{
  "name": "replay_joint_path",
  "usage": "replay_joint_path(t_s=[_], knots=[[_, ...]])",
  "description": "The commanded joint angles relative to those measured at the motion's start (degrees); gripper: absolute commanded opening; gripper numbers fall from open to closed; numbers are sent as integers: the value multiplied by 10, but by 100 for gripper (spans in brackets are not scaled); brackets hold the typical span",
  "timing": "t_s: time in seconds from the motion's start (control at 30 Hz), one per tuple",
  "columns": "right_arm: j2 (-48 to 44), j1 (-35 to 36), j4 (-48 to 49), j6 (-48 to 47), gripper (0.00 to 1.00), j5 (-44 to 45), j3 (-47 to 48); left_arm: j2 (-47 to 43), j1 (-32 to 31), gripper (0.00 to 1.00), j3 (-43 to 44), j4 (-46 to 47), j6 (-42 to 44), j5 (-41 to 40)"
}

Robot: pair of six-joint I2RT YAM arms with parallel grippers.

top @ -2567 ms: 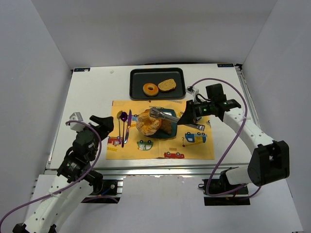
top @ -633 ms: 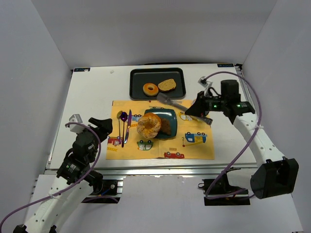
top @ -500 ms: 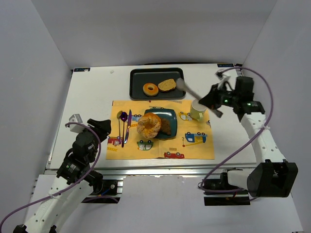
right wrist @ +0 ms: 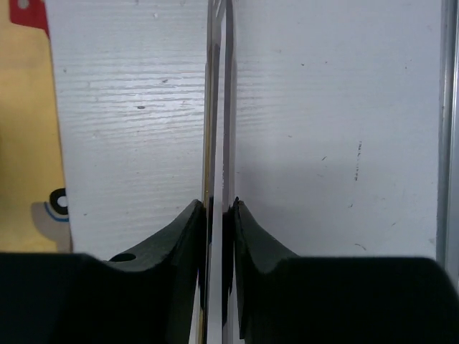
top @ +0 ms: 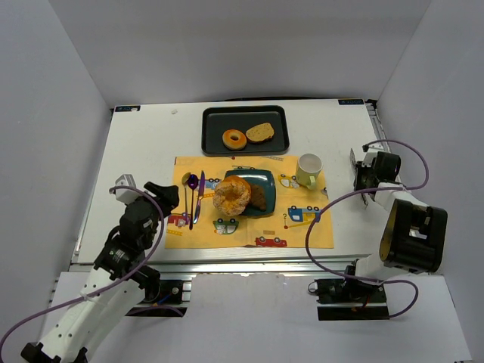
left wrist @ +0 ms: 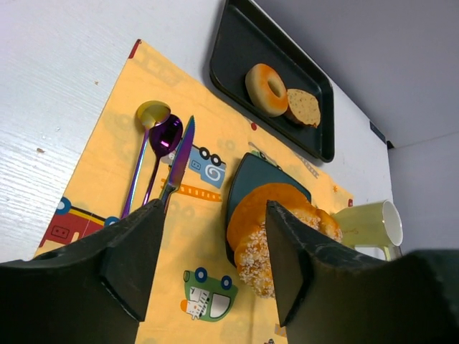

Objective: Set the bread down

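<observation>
A big round seeded bread lies on the dark blue plate beside a brown slice, on the yellow placemat. In the left wrist view the bread shows between my open left gripper's fingers, well ahead of them. That left gripper hovers at the placemat's left edge. My right gripper is drawn back over the bare table at the right. It is shut on thin metal tongs, whose two blades are pressed together between its fingers.
A black tray at the back holds a donut and a bread slice. A pale green mug stands right of the plate. A purple spoon and knife lie left of the plate. The table's metal rail runs close by.
The right arm has swung away from the plate to the table's right side with the tongs. The bread stays on the plate. The left arm barely moved.
</observation>
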Motion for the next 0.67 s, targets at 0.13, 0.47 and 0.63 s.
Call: replay_joint_path(t_s=[0.13,0.47,0.63], knots=[[65,-11,-25,-40,55,-1,53,12,3,71,21,15,18,1],[-25,-11,-141,-69,89,-60,198,21,3,74,18,30,17,6],[-77,49,-133,-53,89,-142,254,56,3,73,22,52,25,24]])
